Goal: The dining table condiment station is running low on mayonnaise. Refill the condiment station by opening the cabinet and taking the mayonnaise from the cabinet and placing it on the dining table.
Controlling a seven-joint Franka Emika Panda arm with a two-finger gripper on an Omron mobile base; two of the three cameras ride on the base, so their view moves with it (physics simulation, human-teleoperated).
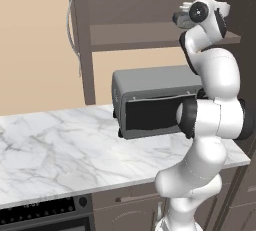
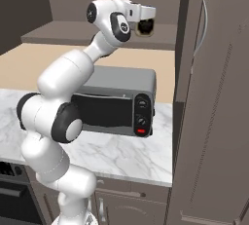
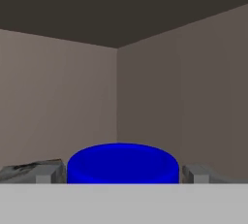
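The mayonnaise (image 3: 121, 162) shows its dark blue lid low in the hand view, right in front of the camera. My gripper (image 3: 122, 173) is open, one finger on each side of the lid; whether the fingers (image 3: 48, 172) touch the jar I cannot tell. In the right base view the jar (image 2: 145, 28) stands on the inner shelf (image 2: 97, 36) of the cabinet (image 2: 214, 102), with my hand reaching in at shelf height. From the left base view the hand (image 1: 184, 19) is over the same shelf (image 1: 135, 36). The dining table is out of view.
A grey toaster oven (image 2: 121, 102) stands on the marble counter (image 1: 60, 150) just under the shelf, close to my forearm. The open cabinet door (image 2: 219, 121) with its curved silver handle (image 2: 203, 24) stands at the right. A black oven panel (image 1: 45, 212) sits below the counter.
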